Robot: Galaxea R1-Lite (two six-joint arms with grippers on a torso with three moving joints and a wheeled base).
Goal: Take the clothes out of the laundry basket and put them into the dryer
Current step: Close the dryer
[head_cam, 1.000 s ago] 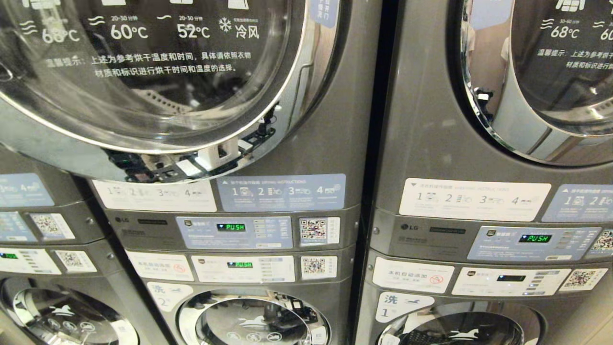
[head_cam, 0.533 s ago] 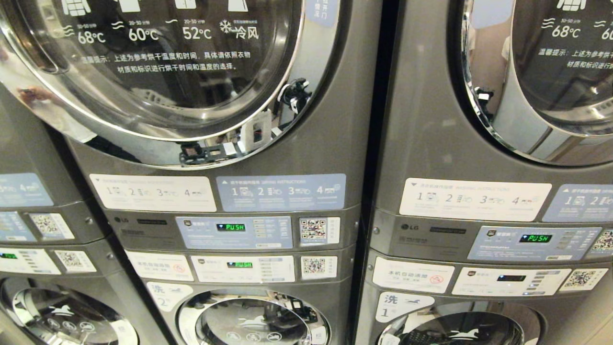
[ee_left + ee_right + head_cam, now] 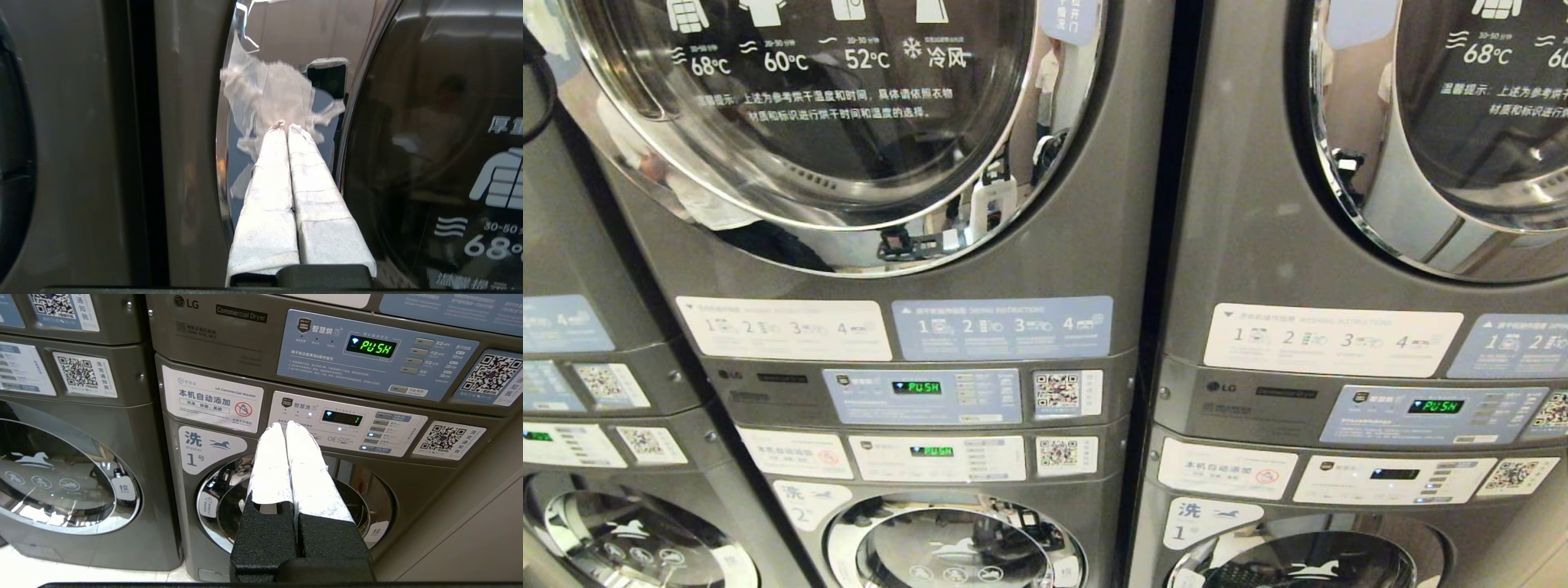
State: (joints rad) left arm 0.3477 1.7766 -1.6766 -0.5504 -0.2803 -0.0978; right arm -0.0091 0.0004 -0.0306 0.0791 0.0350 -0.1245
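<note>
Grey stacked machines filled the room — a pale floor lay beneath, a beige wall alongside.

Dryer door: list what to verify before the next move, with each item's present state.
1. Dryer door fully latched: cannot tell.
2. Left gripper at the door's chrome rim, jaws shut, holding nothing: ok.
3. Right gripper clear of the work, jaws shut, in front of the lower washer: ok.
4. Clothes inside the drum: cannot tell; the glass is dark and full of reflections.
5. Dryer display lit, reading PUSH: ok.
6. Laundry basket emptied: cannot tell; it is in no view.
</note>
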